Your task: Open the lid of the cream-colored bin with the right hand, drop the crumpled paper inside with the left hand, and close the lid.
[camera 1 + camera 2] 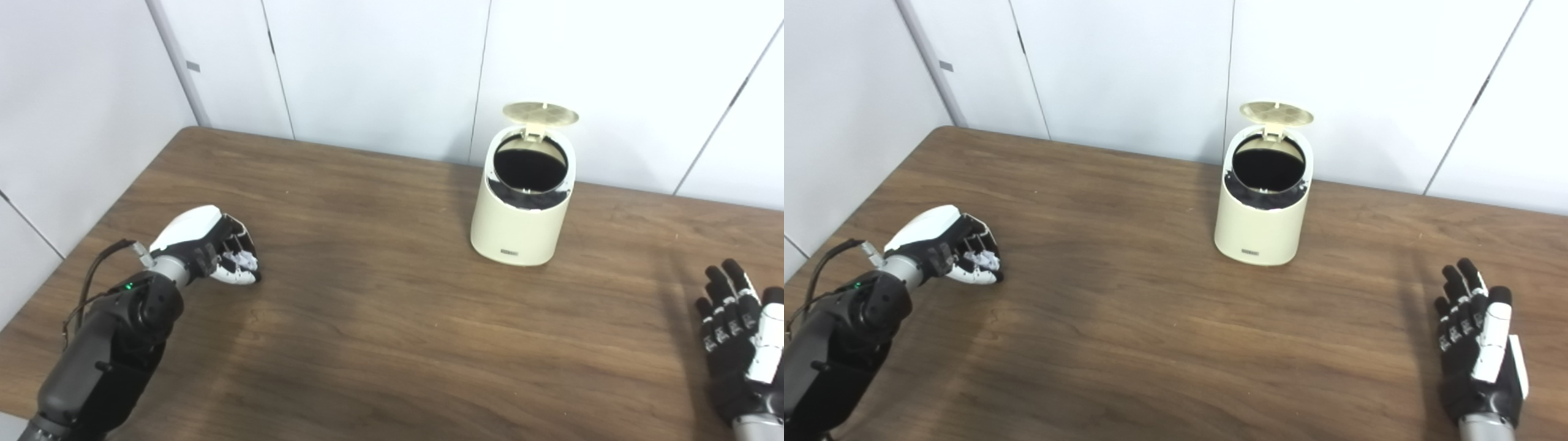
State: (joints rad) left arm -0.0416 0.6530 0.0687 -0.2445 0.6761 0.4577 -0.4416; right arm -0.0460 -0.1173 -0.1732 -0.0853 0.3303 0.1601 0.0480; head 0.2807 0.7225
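The cream-colored bin (519, 214) stands upright on the wooden table (380, 318), right of centre toward the back. Its lid (541, 113) is tipped up and open, and the inside is dark. My left hand (211, 245) rests on the table at the far left, well away from the bin. Its fingers are curled around a small white lump, the crumpled paper (240, 264), which is mostly hidden. My right hand (738, 331) lies at the lower right, fingers spread and holding nothing, in front and to the right of the bin. It also shows in the right eye view (1476, 340).
White wall panels (380, 67) stand close behind the table's back edge and along its left side. The bin sits near the back edge.
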